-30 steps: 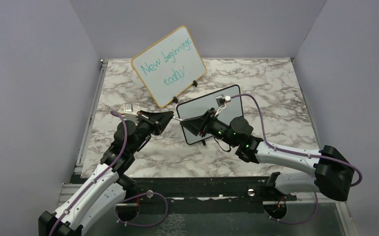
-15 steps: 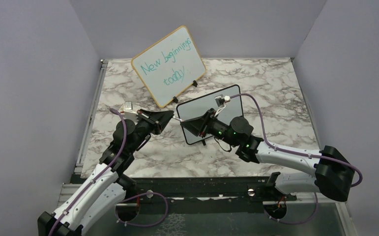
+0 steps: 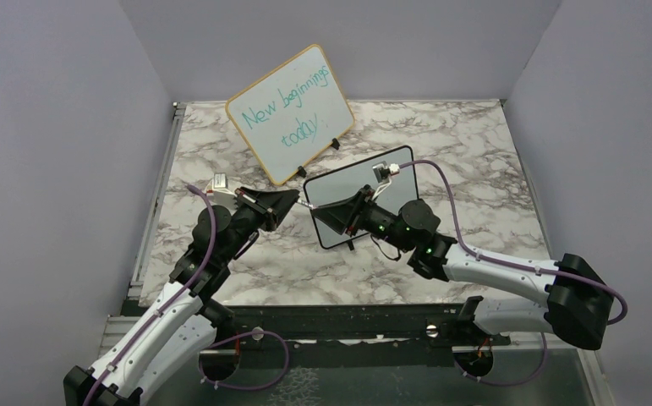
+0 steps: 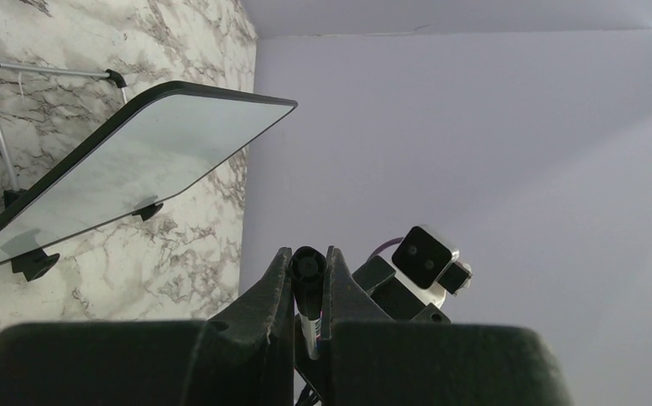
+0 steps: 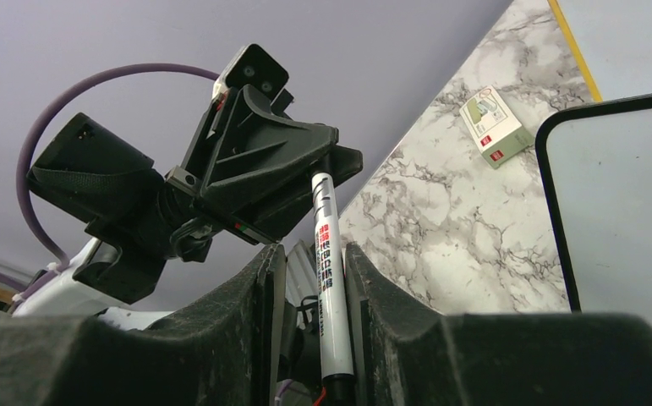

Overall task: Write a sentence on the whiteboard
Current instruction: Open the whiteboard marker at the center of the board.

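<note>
Item: marker (image 5: 329, 279). Your left pincer (image 4: 309, 271) is clamping its end; right pincer (image 5: 314, 262) is straddling it, grip unclear. Be closing squarely before pulling.

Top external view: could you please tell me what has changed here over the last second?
The right arm's wrist and elbow shifted slightly to the right in the picture. Nothing was newly taken or let go. The left gripper stays shut on the black end of the marker, whose white body lies between the fingers of the right gripper. The black-framed whiteboard stayed put, with no writing showing.
</note>
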Available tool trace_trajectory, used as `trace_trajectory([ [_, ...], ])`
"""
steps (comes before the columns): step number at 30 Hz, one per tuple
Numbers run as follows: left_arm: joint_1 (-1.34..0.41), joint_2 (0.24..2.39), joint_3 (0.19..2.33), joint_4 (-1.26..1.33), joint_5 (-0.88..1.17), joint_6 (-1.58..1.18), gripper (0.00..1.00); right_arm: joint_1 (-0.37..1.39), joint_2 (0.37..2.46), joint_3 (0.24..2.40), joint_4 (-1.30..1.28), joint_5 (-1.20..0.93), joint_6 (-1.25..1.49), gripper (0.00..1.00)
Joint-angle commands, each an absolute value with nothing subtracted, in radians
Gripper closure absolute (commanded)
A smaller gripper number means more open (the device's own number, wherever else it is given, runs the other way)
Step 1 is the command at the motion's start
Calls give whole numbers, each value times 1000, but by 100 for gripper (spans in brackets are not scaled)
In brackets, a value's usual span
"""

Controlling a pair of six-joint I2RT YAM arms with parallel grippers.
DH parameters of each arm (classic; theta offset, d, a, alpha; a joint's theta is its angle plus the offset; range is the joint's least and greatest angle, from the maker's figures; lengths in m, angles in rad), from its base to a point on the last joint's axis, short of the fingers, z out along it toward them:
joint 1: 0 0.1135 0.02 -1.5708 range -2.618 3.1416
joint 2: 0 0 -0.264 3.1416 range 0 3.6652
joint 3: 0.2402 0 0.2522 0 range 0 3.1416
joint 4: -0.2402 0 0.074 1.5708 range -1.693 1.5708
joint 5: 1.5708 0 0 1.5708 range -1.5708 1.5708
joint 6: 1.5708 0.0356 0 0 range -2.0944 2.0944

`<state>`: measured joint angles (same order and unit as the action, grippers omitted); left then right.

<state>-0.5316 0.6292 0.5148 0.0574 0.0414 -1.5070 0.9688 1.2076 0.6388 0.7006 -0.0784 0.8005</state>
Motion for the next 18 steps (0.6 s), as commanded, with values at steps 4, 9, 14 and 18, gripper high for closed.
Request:
trace_trajectory([
  [4, -531, 627, 536, 49, 71, -1516, 100, 963, 1204, 679, 699, -120, 798, 66],
  [9, -531, 632, 533, 54, 74, -1522, 100, 963, 1215, 684, 696, -121, 802, 68],
  [14, -531, 625, 527, 54, 63, -1530, 100, 963, 1230, 681, 717, -116, 818, 70],
  [18, -531, 619, 517, 56, 57, -1543, 100, 963, 1246, 691, 720, -115, 827, 73],
])
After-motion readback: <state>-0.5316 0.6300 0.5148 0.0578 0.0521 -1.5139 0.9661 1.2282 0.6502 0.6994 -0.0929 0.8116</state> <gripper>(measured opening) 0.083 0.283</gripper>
